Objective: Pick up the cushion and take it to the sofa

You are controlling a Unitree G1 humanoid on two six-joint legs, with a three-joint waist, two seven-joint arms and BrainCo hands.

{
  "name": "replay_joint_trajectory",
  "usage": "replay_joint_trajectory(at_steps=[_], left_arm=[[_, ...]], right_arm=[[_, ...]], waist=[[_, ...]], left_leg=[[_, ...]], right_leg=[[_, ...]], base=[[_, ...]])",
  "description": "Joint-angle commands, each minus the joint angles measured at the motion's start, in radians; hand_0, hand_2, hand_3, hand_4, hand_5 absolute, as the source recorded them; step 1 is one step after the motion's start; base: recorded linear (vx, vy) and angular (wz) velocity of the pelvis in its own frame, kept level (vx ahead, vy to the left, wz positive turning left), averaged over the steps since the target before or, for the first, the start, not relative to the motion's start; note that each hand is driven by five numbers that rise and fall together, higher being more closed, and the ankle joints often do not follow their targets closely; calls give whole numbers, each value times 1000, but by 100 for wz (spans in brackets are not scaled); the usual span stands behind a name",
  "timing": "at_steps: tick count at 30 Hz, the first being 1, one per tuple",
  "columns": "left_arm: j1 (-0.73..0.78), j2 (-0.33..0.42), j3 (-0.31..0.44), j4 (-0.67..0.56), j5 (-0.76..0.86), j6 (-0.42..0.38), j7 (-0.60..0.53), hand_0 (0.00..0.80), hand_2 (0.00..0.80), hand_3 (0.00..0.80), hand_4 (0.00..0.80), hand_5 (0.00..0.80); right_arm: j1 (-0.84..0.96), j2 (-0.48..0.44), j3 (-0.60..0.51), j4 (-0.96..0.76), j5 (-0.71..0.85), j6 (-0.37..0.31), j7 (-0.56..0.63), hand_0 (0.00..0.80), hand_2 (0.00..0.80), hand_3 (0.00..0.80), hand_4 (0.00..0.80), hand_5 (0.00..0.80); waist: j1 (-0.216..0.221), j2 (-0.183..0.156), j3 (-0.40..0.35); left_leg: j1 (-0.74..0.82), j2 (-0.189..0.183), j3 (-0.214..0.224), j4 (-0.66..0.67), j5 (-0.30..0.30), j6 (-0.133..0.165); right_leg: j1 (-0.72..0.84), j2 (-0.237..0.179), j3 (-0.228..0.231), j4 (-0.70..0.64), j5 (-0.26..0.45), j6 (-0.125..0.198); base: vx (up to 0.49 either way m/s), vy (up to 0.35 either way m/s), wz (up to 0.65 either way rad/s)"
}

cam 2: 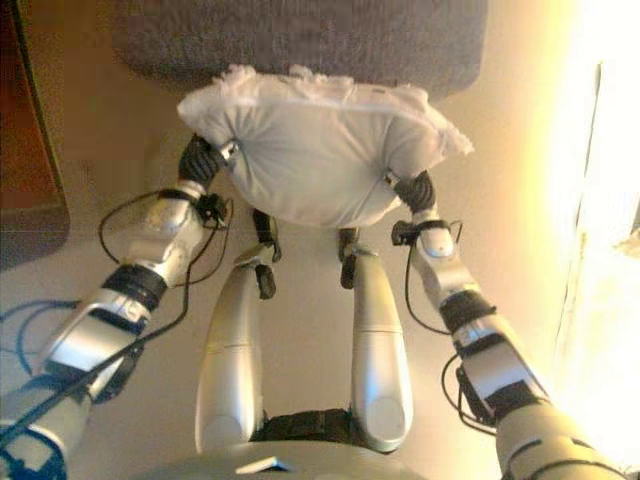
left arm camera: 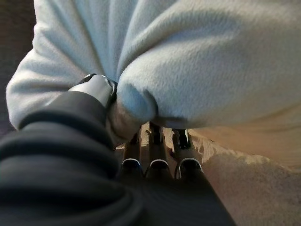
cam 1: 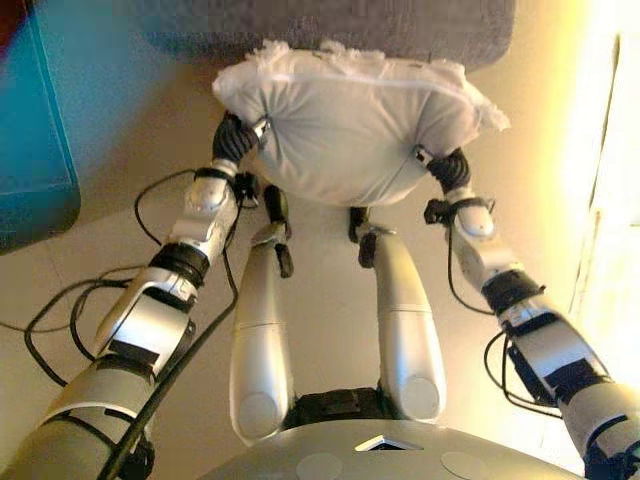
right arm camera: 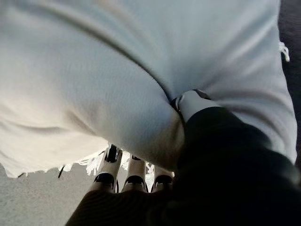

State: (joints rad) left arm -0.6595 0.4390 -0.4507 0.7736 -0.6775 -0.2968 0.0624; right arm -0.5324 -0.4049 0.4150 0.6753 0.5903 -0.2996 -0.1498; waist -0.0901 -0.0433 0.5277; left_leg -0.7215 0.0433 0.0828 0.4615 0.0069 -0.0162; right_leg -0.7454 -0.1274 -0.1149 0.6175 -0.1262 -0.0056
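Holding the white cushion (cam 1: pixel 350 125) out in front of me between both arms, I read this as the carry stage, with the grey sofa (cam 1: pixel 330 25) already just past the cushion's far edge. Starting on the left, a teal piece of furniture (cam 1: pixel 35 130) stands off to the side, well clear of my path. My left hand (cam 1: pixel 236 138) is tucked under the cushion's left end — in the left wrist view its thumb (left arm camera: pixel 96 89) pinches down into the fabric while the fingers (left arm camera: pixel 157 162) lie beneath, so the soft bulk is clamped rather than merely balanced. The cushion sags a little in the middle, which I judge is why a grip at each end suits it. My right hand (cam 1: pixel 447 168) mirrors this on the other end, thumb (right arm camera: pixel 190 101) dug into the cloth and fingers (right arm camera: pixel 134 176) under the fringed edge. Below is pale floor (cam 1: pixel 330 290) — what remains, I think, is a short reach forward and a release onto the sofa.
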Motion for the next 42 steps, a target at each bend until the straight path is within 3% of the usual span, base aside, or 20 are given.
replay_joint_trajectory(at_steps=[1, 5, 9, 12, 15, 19, 22, 27, 32, 37, 40, 42], left_arm=[[5, -95, 18, -147, 30, -104, -21, 800, 800, 800, 800, 800], [72, -103, 39, -183, 43, -94, -21, 800, 800, 800, 800, 800], [148, -106, 57, -212, 65, -69, -10, 800, 800, 800, 800, 800], [196, -113, 84, -231, 70, -41, 16, 800, 800, 800, 800, 800], [235, -124, 119, -242, 70, -3, 52, 800, 800, 800, 800, 800], [275, -127, 143, -257, 121, 22, 86, 800, 800, 800, 800, 800], [321, -129, 194, -279, 56, 16, 48, 800, 800, 800, 800, 800], [392, -144, 240, -308, 30, 46, 11, 800, 800, 800, 800, 800], [364, -155, 224, -231, 22, 57, -22, 800, 800, 800, 800, 800], [323, -143, 195, -198, 37, 56, -23, 800, 800, 800, 800, 800], [278, -121, 189, -172, 25, 72, -32, 800, 800, 800, 800, 800], [243, -103, 176, -138, 8, 82, -52, 800, 800, 800, 800, 800]], right_arm=[[-37, 12, -35, -200, -32, -80, 53, 800, 800, 800, 800, 800], [15, 26, -50, -238, -42, -33, 67, 800, 800, 800, 800, 800], [93, 30, -74, -256, 50, 21, 131, 800, 800, 800, 800, 800], [154, 56, -105, -272, 114, 59, 147, 800, 800, 800, 800, 800], [183, 73, -105, -291, 44, 73, 118, 800, 800, 800, 800, 800], [180, 76, -110, -309, 65, 117, 106, 800, 800, 800, 800, 800], [196, 86, -132, -323, 104, 131, 144, 800, 800, 800, 800, 800], [223, 80, -138, -334, 49, 192, 150, 800, 800, 800, 800, 800], [221, 70, -150, -248, 97, 206, 171, 800, 800, 800, 800, 800], [235, 75, -153, -231, 118, 188, 165, 800, 800, 800, 800, 800], [203, 85, -143, -202, 122, 159, 151, 800, 800, 800, 800, 800], [176, 92, -134, -181, 134, 151, 141, 800, 800, 800, 800, 800]], waist=[[26, 37, -58], [37, 28, -120], [50, 14, -199], [52, 5, -267], [53, -6, -333], [57, -18, -402], [59, -25, -438], [61, -25, -455], [44, 5, -492], [26, 26, -517], [25, 36, -519], [23, 45, -513]], left_leg=[[73, 41, -14, -7, -21, -53], [187, 27, -17, -85, -5, -45], [318, 20, -33, -174, 16, -43], [423, 19, -37, -234, 18, -42], [506, 23, -43, -264, 13, -39], [582, 22, -57, -282, -1, -36], [622, 26, -54, -283, -11, -34], [605, 16, -32, -178, -3, -26], [688, -14, 36, -344, -21, -13], [742, -24, 44, -421, -14, 0], [750, -40, 59, -439, -17, 23], [745, -52, 61, -435, -22, 42]], right_leg=[[129, -29, -16, -174, 97, 40], [248, -32, -32, -249, 105, 42], [390, -23, -40, -345, 115, 42], [498, -4, -29, -422, 125, 42], [587, 15, -13, -471, 132, 39], [664, 37, 10, -507, 130, 32], [704, 46, 21, -529, 131, 26], [744, 57, 26, -531, 123, 5], [766, 59, 0, -531, 107, 24], [756, 35, 0, -501, 111, 54], [726, 2, -6, -412, 135, 83], [676, -19, 4, -280, 173, 93]], base=[[39, 51, 2], [97, 12, 3], [163, -19, 4], [223, -37, -1], [255, -64, -1], [216, -56, 6], [145, -30, 1], [61, 3, -7], [89, 130, 10], [72, 157, 4], [9, 155, 6], [-20, 164, 2]])
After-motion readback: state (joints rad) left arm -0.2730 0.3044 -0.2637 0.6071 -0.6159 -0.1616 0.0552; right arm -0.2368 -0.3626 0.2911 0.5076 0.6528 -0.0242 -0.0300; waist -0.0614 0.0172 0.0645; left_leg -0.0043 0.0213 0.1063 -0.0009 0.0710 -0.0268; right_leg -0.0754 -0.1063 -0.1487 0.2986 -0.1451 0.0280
